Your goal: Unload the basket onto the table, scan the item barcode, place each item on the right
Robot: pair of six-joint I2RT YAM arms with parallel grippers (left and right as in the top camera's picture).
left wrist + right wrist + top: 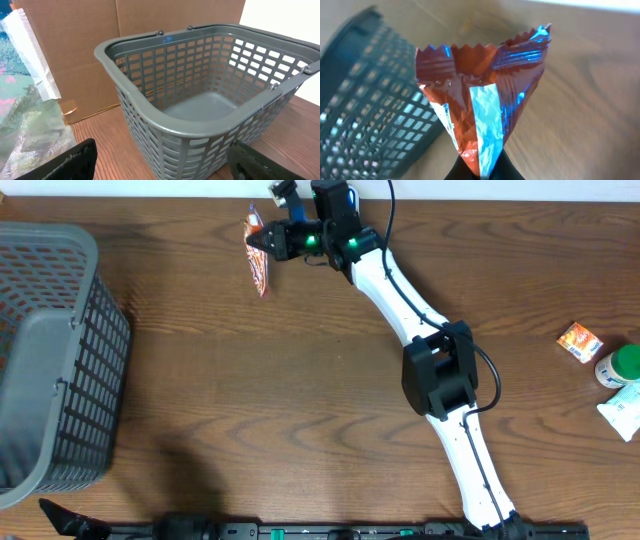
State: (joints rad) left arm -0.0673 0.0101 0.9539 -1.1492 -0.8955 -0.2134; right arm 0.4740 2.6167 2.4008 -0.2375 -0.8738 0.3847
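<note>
My right gripper (264,242) reaches to the far edge of the table and is shut on the lower tip of a crinkled orange-red foil snack packet (258,258). In the right wrist view the packet (480,90) fans out above the black fingertips of the gripper (485,171), showing a silvery blue seam and a zigzag top edge; no barcode shows on this side. A small black-and-white part of my right gripper shows just beyond the packet at the table's back edge. My left gripper (160,162) stands open high at the front left, empty, facing the basket.
A grey plastic basket (85,242) fills the left side, its rim (107,52) close before the left fingers. Cardboard (75,40) and a clear plastic bag (25,100) lie behind it. An orange box (579,341), a green-capped bottle (620,366) and a white pack (625,412) sit far right.
</note>
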